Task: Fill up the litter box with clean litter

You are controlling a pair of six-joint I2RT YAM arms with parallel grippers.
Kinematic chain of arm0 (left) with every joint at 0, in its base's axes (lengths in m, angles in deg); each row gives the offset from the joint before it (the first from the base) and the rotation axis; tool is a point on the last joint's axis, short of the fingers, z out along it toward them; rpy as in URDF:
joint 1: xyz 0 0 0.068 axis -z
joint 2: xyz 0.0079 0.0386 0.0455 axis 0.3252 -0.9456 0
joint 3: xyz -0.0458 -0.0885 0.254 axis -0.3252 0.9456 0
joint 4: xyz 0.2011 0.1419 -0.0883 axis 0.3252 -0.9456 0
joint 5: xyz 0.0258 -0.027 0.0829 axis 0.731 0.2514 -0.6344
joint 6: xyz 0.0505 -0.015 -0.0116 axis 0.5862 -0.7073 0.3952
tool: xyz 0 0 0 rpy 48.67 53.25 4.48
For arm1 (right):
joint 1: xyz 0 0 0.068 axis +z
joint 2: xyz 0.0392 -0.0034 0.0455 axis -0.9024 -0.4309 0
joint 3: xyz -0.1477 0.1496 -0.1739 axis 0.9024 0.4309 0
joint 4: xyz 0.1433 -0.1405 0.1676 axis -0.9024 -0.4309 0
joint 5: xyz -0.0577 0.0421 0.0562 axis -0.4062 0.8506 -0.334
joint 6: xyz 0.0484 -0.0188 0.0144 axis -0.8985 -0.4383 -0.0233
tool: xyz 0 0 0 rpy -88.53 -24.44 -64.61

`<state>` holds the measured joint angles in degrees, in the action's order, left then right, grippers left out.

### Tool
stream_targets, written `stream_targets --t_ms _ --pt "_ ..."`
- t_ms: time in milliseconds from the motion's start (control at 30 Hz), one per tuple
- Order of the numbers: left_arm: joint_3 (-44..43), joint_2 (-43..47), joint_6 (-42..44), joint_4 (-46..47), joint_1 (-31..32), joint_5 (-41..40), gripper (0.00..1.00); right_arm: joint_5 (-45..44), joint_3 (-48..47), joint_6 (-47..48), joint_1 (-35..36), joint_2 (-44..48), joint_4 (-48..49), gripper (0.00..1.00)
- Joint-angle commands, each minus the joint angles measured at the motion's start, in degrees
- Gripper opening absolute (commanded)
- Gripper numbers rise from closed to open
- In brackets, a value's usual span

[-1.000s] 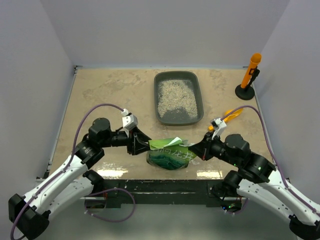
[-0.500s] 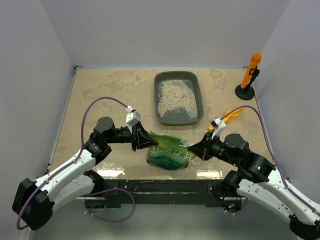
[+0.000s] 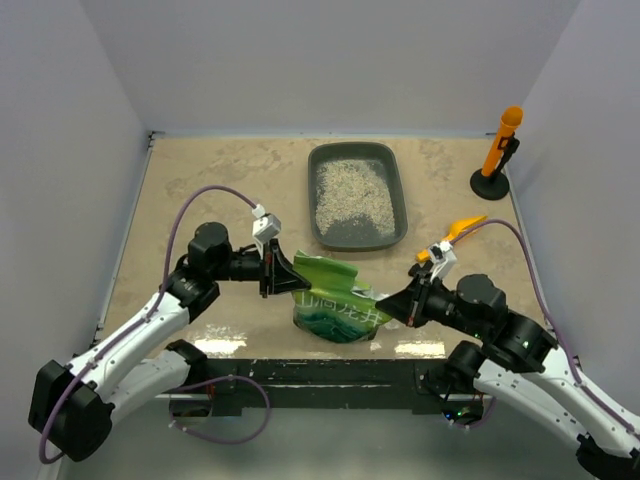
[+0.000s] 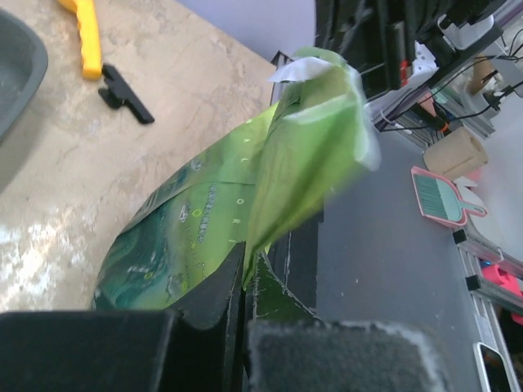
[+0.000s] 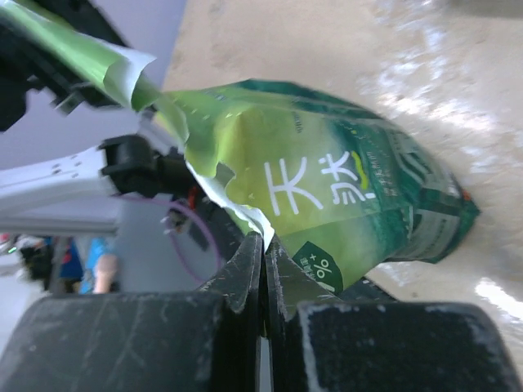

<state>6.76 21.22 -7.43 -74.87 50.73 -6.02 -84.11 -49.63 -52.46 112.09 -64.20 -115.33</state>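
The dark grey litter box [image 3: 402,190] sits at the back centre with pale clean litter [image 3: 352,195] spread in it. In front of it, near the table's front edge, stands the glossy green bag [image 3: 335,308]. My left gripper [image 3: 297,283] is shut on the bag's left top edge; in the left wrist view the green film [image 4: 270,163] runs up from between my pinched left gripper [image 4: 248,265]. My right gripper [image 3: 386,306] is shut on the bag's right torn edge, and its wrist view shows the white-lined film [image 5: 237,208] clamped in the gripper [image 5: 265,245]. The litter box corner [image 4: 12,73] shows at far left.
An orange-handled tool [image 3: 497,150] stands in a black base at the back right corner. An orange scoop [image 3: 462,228] lies right of the litter box, just beyond my right wrist, and shows in the left wrist view as the scoop [image 4: 84,37]. White walls enclose the table.
My left gripper kept its grip on the bag's left top edge. The bag's top has risen and spread. My right gripper kept its grip and shifted slightly.
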Motion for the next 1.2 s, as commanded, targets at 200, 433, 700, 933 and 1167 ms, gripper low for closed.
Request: stream_targets --t_ms 200,433,700,933,1167 --pt "1.42 -4.54 4.87 -14.48 -14.34 10.13 0.0 1.6 4.23 -7.75 -0.15 9.02 -8.84 0.0" --pt "1.16 -9.56 3.29 -14.22 -14.34 12.77 0.0 -8.57 -5.76 3.74 -0.24 4.22 -10.52 0.61" --pt "-1.31 -13.08 2.41 -18.34 -14.26 14.53 0.0 -0.52 -17.28 19.82 -0.07 -13.37 -5.24 0.68" --pt "-4.11 -13.87 -1.98 -16.95 -12.33 15.67 0.0 1.41 -28.89 29.32 -0.07 -18.21 -4.45 0.69" --pt "-6.75 -15.19 -13.93 -0.44 -6.7 16.2 0.0 8.37 -26.28 29.69 -0.15 -17.35 -0.85 0.73"
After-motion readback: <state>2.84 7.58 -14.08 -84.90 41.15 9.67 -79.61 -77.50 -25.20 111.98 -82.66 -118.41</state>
